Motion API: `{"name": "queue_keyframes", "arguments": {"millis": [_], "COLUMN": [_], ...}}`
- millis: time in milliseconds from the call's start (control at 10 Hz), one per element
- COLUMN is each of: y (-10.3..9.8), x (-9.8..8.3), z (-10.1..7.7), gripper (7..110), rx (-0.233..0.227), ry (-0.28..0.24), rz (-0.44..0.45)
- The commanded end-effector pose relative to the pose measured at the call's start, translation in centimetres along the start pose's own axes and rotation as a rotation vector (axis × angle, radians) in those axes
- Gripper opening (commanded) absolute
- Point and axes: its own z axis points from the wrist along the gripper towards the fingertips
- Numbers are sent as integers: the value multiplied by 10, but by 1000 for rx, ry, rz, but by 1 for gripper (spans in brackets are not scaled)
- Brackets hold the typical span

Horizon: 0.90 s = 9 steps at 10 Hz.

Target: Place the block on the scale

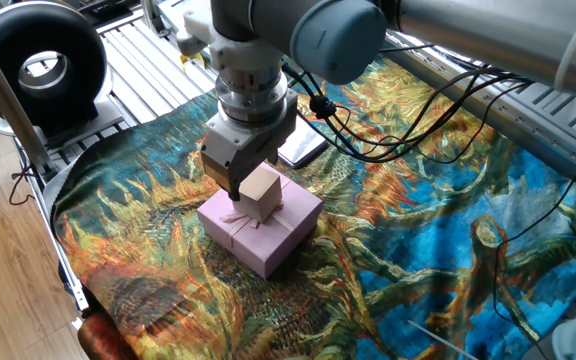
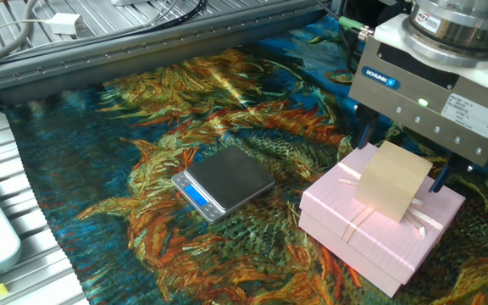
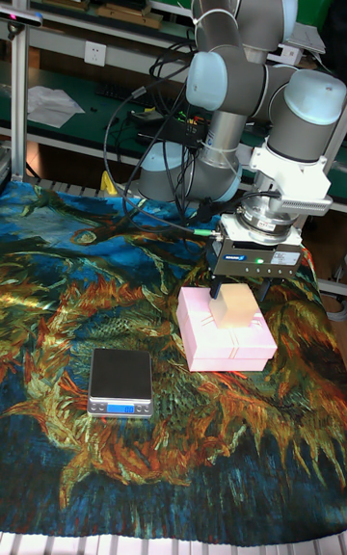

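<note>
The block (image 2: pixel 390 180) is a small tan cube resting slightly tilted on the ribbon of a pink gift box (image 2: pixel 371 241); it also shows in the other views (image 1: pixel 261 190) (image 3: pixel 234 308). My gripper (image 2: pixel 402 165) hangs just over it, open, with one dark finger (image 2: pixel 368 135) on each side of the cube. The scale (image 2: pixel 227 182), a flat silver slab with a blue display, lies on the cloth to the left of the box (image 3: pixel 120 382). In one fixed view the scale (image 1: pixel 305 148) is mostly hidden behind the arm.
A patterned blue-and-orange cloth (image 1: pixel 438 250) covers the table. Black cables (image 1: pixel 398 130) trail from the arm over the cloth. A black ring-shaped device (image 1: pixel 38 65) stands off the table's far left. Metal rails (image 2: pixel 142 51) border the cloth.
</note>
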Motion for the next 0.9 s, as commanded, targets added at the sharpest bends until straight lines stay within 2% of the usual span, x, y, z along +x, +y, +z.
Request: {"name": "queue_keyframes", "arguments": {"millis": [0, 800], "y": [0, -4], "x": [-1, -1], "z": [-1, -1], "gripper": [88, 88], "rx": [-5, 13], "ry": [-4, -4], "rz": [1, -7]}}
